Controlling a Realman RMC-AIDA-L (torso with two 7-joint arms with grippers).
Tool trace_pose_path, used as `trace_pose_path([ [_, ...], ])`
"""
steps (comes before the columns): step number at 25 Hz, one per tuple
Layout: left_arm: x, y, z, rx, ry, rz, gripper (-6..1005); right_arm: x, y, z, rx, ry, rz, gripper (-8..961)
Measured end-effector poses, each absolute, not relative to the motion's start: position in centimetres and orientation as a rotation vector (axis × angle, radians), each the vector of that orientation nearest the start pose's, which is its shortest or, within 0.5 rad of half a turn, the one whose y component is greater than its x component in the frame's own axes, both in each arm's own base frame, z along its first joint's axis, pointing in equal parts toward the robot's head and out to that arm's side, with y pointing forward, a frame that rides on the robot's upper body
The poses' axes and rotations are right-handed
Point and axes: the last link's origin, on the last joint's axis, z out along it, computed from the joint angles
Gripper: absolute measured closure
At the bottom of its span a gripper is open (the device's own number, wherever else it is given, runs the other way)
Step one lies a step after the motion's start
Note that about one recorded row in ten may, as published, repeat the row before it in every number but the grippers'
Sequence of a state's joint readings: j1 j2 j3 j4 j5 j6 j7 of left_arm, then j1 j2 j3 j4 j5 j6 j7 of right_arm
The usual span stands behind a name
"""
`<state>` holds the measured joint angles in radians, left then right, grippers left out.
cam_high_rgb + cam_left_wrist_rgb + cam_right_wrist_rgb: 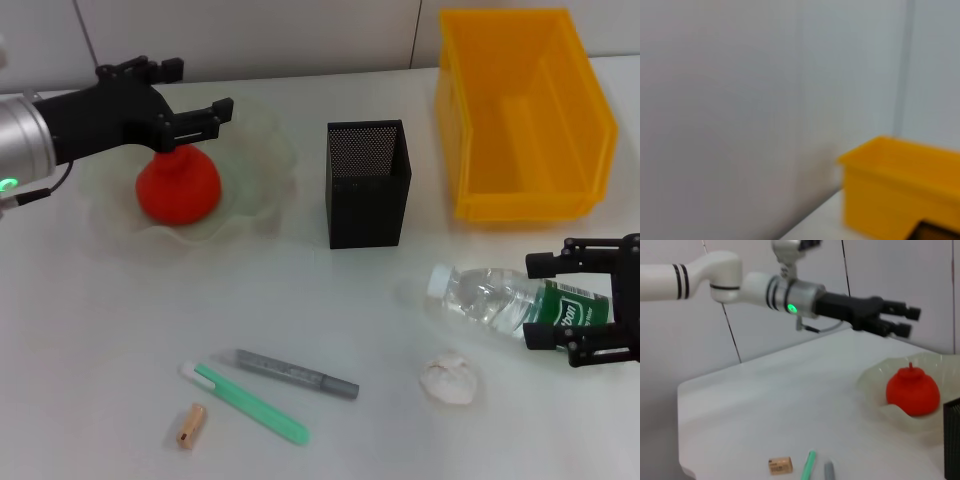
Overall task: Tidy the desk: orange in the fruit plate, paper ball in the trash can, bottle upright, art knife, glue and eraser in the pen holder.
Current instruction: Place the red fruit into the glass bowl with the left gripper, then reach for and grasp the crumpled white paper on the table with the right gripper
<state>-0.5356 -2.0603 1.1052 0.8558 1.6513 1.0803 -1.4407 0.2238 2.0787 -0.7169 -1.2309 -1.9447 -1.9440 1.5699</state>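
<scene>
The orange rests in the fruit plate. Just above it hovers my left gripper, open and empty. The bottle lies on its side at the right, cap toward the middle. My right gripper is open, with a finger on each side of the green label. The paper ball sits just in front of the bottle. Near the front lie a long grey stick, a long green stick and the eraser. I cannot tell which stick is the art knife and which the glue.
The pen holder stands upright mid-table. The trash can is at the back right, against the wall. The left arm reaches in from the left edge over the plate.
</scene>
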Motion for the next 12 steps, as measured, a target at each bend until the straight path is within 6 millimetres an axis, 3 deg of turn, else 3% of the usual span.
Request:
trace_pose_path([
  [6,-20.0,38.6,2.4,-2.548,-0.331,-0.673,173,27.0,25.1,8.4,-2.801,0.544,0.554,182],
  [8,-19.8,36.1,3.7,-2.663,-0.247,-0.748,173,27.0,25.7,8.7,-2.785,0.588,0.492,182],
  [12,-20.2,34.1,4.7,-2.739,-0.220,-0.832,174,26.6,26.7,8.7,-2.780,0.651,0.413,182],
])
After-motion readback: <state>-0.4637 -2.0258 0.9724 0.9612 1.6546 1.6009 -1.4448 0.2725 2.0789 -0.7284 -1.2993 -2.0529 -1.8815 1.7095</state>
